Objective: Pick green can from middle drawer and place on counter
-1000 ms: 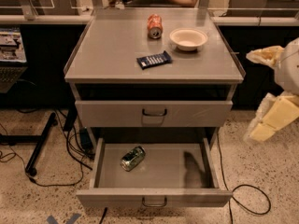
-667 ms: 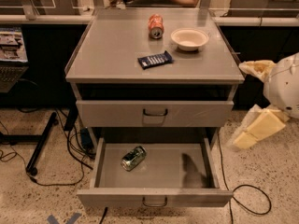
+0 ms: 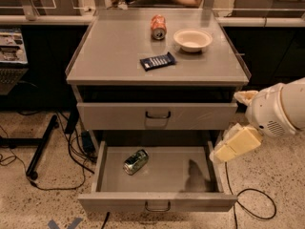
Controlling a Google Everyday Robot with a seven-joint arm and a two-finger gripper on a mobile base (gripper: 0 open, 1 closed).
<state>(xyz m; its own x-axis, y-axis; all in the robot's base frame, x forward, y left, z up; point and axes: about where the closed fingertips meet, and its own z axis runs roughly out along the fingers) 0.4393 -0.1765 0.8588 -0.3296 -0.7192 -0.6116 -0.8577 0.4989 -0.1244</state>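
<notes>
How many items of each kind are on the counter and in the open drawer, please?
Drink cans: 2, the orange can on the counter and the green can in the open drawer.
Bowls: 1, the white bowl.
Snack packets: 1, the dark blue packet.
Total: 4.
The gripper hovers right of the cabinet, jaws open.

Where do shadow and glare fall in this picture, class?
Camera view: a dark shadow lies on the floor of the open drawer, towards its right, probably cast by the gripper hanging by the drawer's right side; the green can shows small bright glints; the counter has a dull sheen towards its far edge.
</notes>
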